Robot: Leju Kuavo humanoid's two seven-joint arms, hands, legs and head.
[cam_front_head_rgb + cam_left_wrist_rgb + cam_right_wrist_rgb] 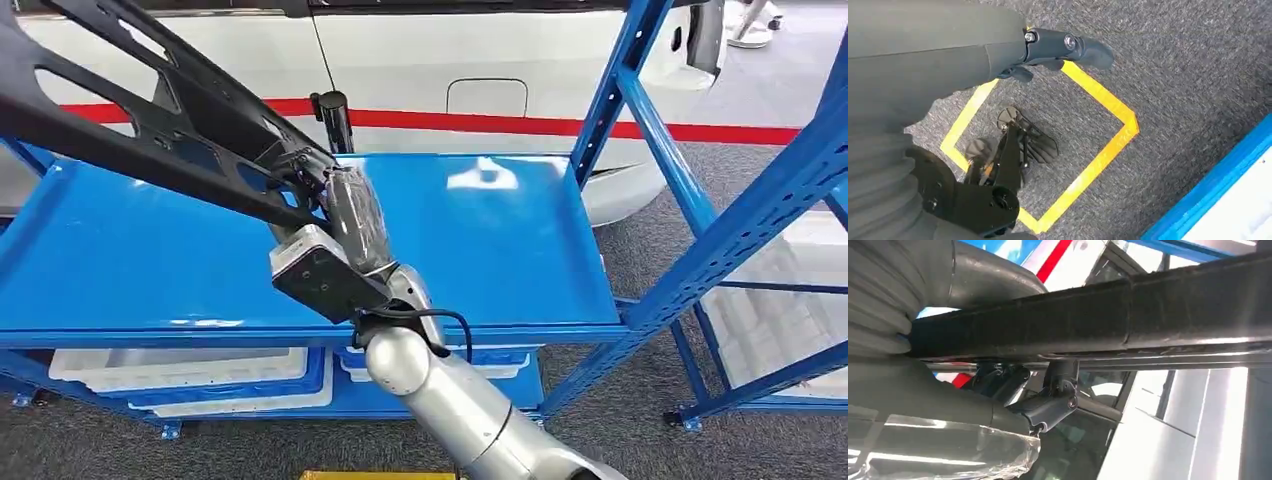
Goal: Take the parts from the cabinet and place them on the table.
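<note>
A long black metal frame part with cut-out openings (120,110) fills the upper left of the head view, slanting down from the top left corner toward the centre of the frame and held above the shelf. Its lower end sits in the right hand (335,215), whose dark fingers (300,175) are clamped around the part's bar; a clear plastic wrap covers the back of that hand. In the right wrist view the same part (1098,320) crosses the frame as a thick dark bar, with a finger (1055,407) curled under it.

The silver right arm (460,405) rises from the bottom centre of the head view. Beneath the part lies the glossy blue metal shelf (500,250) of a blue steel rack, whose upright (740,225) slants across the right side. White trays (180,368) sit on the lower level at the bottom left. Behind the rack stands a white vehicle body with a red barrier belt in front of it.

In the left wrist view the left hand (998,65) hangs over grey carpet (1188,60) marked with a yellow tape square (1108,150); its fingers (1068,45) are stretched out and hold nothing.
</note>
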